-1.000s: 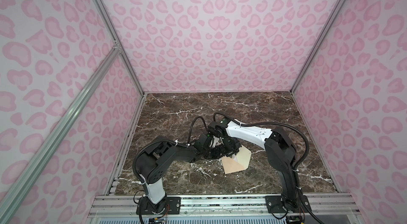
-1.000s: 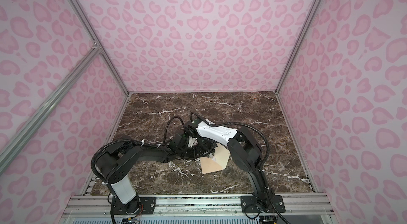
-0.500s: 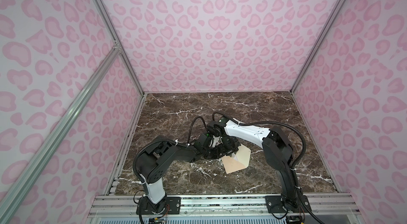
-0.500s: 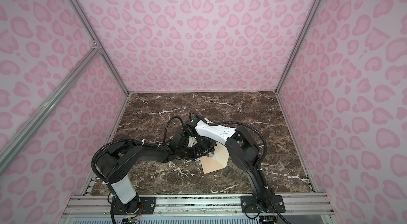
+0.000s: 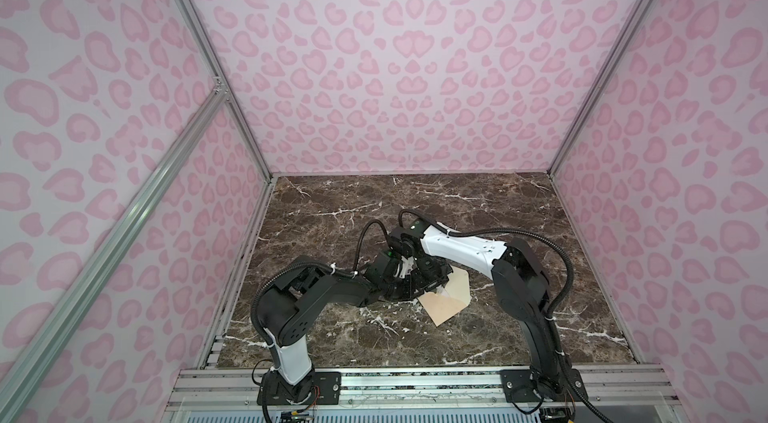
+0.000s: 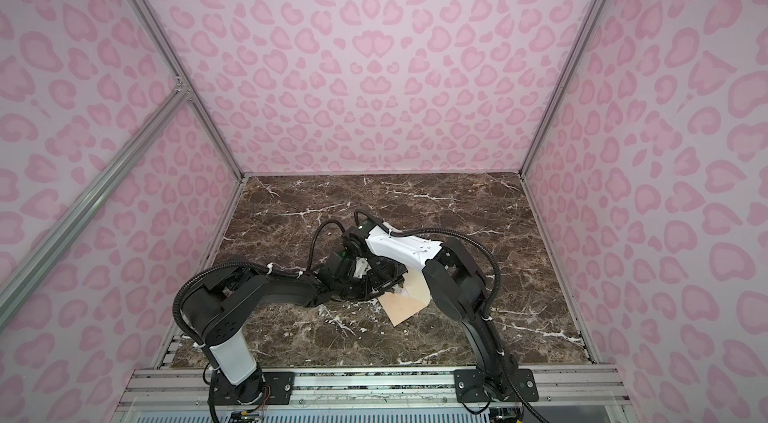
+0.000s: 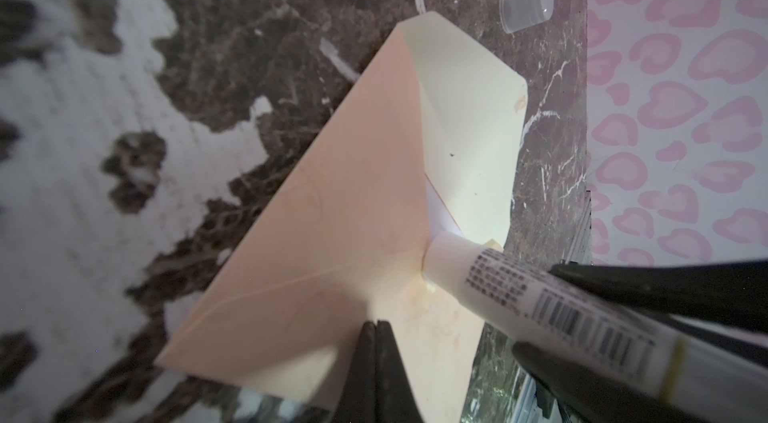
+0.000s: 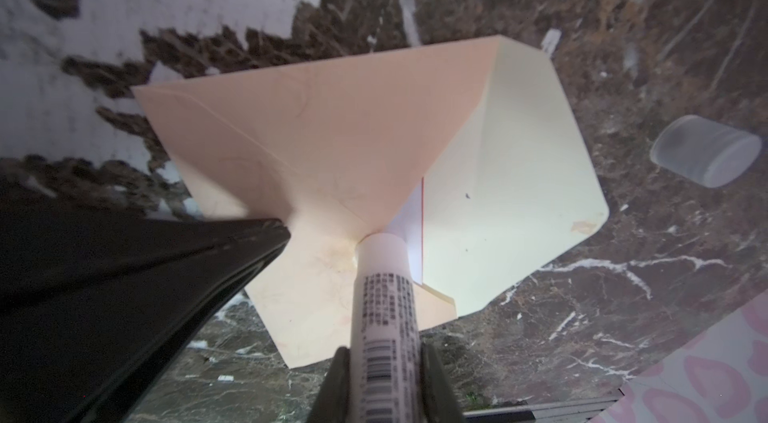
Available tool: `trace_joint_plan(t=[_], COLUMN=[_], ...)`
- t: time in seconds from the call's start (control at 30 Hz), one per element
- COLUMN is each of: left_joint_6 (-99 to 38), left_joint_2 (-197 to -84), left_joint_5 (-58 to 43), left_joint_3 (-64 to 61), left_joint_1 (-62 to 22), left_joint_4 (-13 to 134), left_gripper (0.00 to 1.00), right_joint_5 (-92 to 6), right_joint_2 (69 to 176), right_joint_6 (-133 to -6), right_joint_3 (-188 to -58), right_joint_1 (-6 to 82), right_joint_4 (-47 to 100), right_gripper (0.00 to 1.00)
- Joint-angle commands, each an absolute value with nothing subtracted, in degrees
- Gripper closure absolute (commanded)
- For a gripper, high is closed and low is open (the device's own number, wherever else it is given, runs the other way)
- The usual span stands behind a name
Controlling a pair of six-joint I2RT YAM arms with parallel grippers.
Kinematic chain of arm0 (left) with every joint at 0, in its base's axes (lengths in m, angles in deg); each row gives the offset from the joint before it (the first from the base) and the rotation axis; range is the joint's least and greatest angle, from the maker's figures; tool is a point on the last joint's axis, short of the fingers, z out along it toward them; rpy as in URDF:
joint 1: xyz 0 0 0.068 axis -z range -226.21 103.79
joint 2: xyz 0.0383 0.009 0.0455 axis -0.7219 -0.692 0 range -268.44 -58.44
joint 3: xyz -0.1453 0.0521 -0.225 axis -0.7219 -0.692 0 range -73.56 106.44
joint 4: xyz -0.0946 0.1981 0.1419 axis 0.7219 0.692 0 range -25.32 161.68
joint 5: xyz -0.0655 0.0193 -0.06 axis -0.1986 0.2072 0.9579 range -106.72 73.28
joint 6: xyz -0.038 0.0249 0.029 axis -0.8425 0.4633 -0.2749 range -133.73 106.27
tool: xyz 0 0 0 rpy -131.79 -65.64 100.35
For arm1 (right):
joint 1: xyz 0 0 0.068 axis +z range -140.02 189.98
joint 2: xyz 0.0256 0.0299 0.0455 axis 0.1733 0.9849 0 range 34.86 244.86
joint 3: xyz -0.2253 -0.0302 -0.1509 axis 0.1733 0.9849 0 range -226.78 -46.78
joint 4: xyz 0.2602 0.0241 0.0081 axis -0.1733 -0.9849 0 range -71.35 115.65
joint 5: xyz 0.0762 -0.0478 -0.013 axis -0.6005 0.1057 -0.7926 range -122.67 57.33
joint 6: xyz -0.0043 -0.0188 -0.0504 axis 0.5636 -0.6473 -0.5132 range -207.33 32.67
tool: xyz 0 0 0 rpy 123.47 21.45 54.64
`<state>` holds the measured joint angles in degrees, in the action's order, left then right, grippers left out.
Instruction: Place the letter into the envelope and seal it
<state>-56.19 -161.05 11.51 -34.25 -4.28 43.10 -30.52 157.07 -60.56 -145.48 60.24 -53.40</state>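
The peach-tan envelope (image 5: 446, 303) (image 6: 405, 305) lies on the marble table with its cream flap (image 7: 469, 117) (image 8: 511, 176) folded open. Only a white, red-edged sliver of the letter (image 7: 438, 209) (image 8: 413, 225) shows at the envelope's mouth (image 7: 332, 213) (image 8: 332, 130); the rest is inside. My left gripper (image 7: 376, 323) (image 8: 282, 230) is shut, its tips pressing on the envelope's back. My right gripper (image 8: 384, 352) (image 7: 552, 308) is shut on a white glue stick (image 8: 384, 308) (image 7: 498, 279), whose end touches the envelope at the mouth. In both top views the two wrists (image 5: 415, 275) overlap above the envelope.
A clear plastic cap (image 7: 527, 1) (image 8: 706, 157) lies on its side on the table past the flap. Pink patterned walls (image 5: 415, 68) close in the table on three sides. A metal rail (image 5: 415, 383) runs along the front edge.
The right arm has shifted slightly to the left with the glue stick. The left arm has stayed put, and the envelope has turned slightly counter-clockwise.
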Motion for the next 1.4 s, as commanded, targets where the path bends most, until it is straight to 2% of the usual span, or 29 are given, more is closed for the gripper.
trace_joint_plan(t=[0.0, 0.53, 0.93, 1.37], left_joint_6=[-55.5, -55.6, -55.5, -55.2], left_joint_2=[-161.6, -161.8, -161.3, -161.5], left_joint_5=[9.2, 8.7, 8.7, 8.9], left_joint_3=[-34.3, -34.3, -33.9, -33.9], left_joint_1=[-4.4, -4.6, -4.6, -4.6], left_joint_4=[47.5, 48.2, 48.9, 48.8], left_gripper=[0.96, 0.97, 0.96, 0.97], right_joint_5=[-28.2, -29.3, -32.4, -31.3], right_joint_2=[157.1, 151.7, 155.5, 158.3], right_joint_6=[-60.5, -59.7, -61.2, -61.7], right_joint_3=[-144.5, -141.0, -145.9, -143.8], right_joint_1=[61.9, 61.8, 62.4, 62.0], right_joint_4=[-58.7, -57.5, -56.9, -55.6], right_gripper=[1.0, 1.0, 1.0, 1.0])
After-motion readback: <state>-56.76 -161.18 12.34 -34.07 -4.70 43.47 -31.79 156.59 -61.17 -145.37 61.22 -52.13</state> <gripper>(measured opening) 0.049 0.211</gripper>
